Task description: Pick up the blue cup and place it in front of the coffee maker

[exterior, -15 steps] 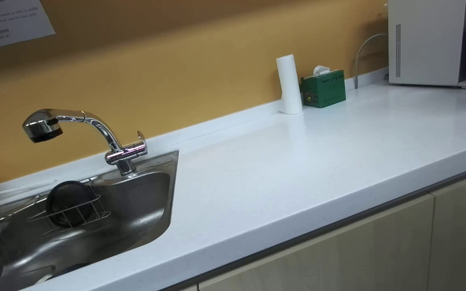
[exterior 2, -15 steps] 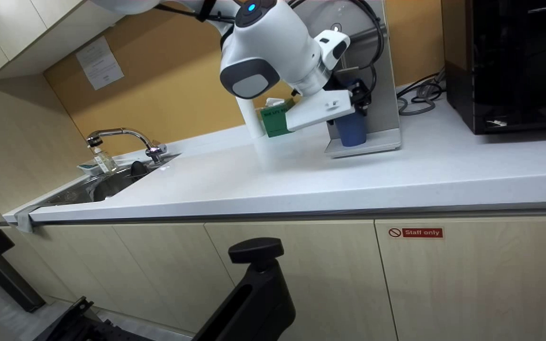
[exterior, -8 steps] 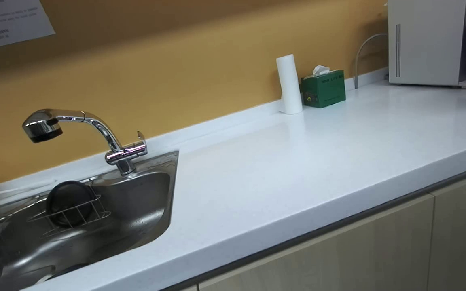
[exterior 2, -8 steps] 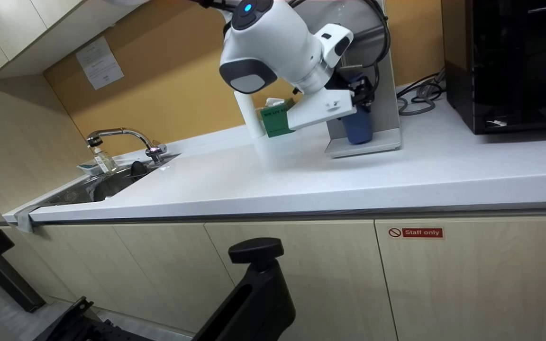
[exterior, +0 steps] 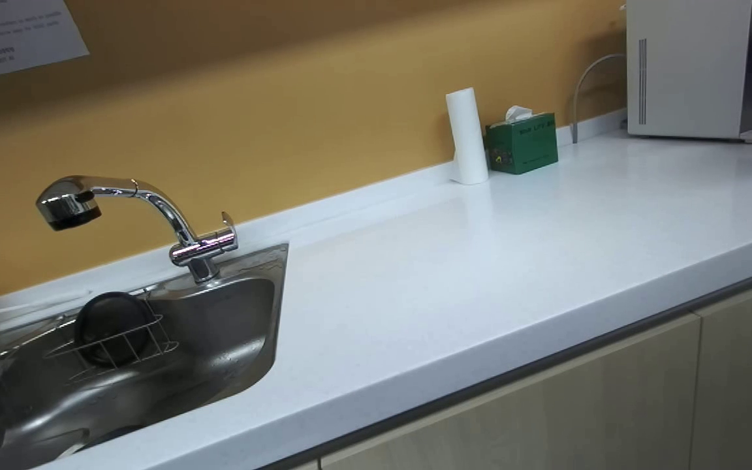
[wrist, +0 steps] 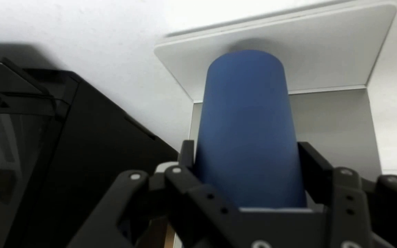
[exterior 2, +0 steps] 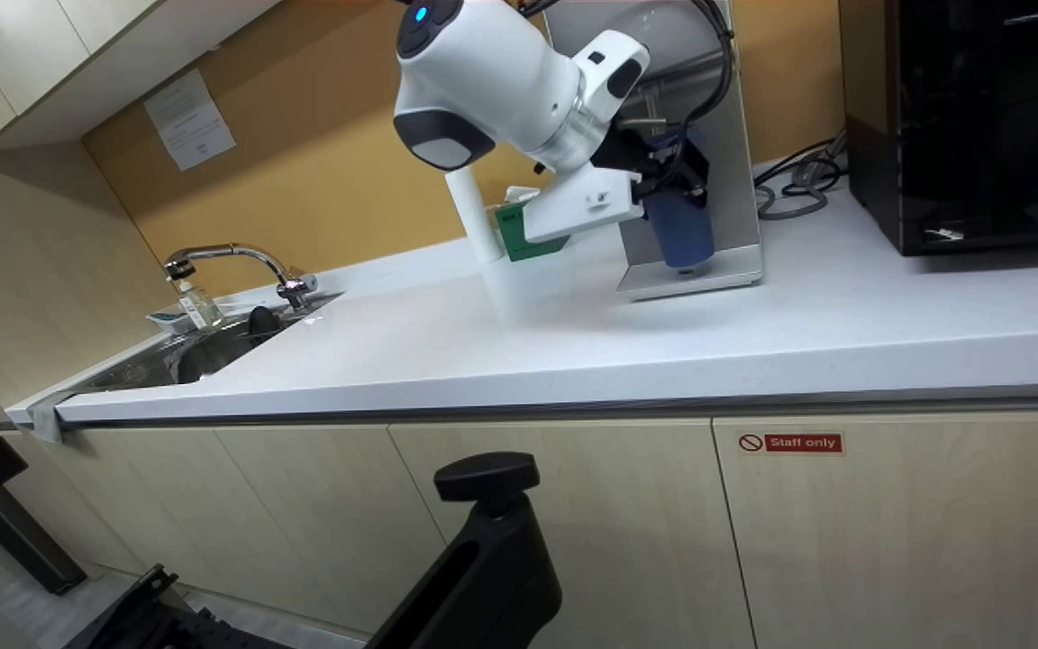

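Observation:
My gripper point(wrist: 246, 151) is shut on the blue cup point(wrist: 248, 117), with one of its fingers point(wrist: 186, 151) on each side. In an exterior view the gripper point(exterior 2: 674, 183) holds the cup point(exterior 2: 681, 230) tilted, its lower end just over the base tray point(exterior 2: 726, 270) of the grey coffee maker point(exterior 2: 726, 171). A small gap seems to show under the cup. In the wrist view the cup's far end lies over the tray point(wrist: 329, 55) and casts a shadow there. The coffee maker's side also shows in an exterior view point(exterior: 686, 72); the cup and gripper are out of that view.
A black appliance point(exterior 2: 978, 126) stands beside the coffee maker, with cables point(exterior 2: 798, 185) between them. A green tissue box point(exterior: 523, 143) and white paper roll point(exterior: 467, 137) stand along the wall. A sink point(exterior: 219, 326) lies at the counter's far end.
The cup has risen slightly and tilted more in my grip. The arm has shifted left and up in an exterior view. The cup has moved right, out of view, in an exterior view.

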`<state>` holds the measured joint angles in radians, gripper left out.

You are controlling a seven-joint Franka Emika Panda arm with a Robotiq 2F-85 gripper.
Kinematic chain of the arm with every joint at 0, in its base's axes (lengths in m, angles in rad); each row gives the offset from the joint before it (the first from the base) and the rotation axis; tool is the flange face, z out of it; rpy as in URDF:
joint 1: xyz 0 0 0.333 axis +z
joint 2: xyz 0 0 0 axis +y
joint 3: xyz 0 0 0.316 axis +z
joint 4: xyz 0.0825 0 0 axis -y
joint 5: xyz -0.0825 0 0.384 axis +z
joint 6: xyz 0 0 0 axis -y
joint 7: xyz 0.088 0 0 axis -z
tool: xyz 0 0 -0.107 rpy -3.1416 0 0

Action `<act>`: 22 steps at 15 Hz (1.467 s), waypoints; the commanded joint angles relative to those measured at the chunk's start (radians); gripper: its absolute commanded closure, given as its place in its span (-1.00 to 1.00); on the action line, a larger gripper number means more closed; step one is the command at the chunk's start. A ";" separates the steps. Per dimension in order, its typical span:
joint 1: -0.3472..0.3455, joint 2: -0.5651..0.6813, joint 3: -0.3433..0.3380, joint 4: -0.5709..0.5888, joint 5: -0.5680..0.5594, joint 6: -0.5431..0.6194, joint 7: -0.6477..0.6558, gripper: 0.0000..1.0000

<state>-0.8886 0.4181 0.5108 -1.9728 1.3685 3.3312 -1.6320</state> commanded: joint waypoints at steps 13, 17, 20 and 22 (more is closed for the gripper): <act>0.019 -0.201 -0.063 -0.185 0.072 0.043 0.198 0.03; 0.058 -0.189 -0.118 -0.190 0.057 0.022 0.262 0.03; 0.039 -0.168 -0.106 -0.187 0.074 0.013 0.255 0.03; 0.030 -0.146 -0.103 -0.180 0.082 0.005 0.246 0.03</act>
<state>-0.8344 0.2529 0.3889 -2.1622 1.4333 3.3480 -1.3943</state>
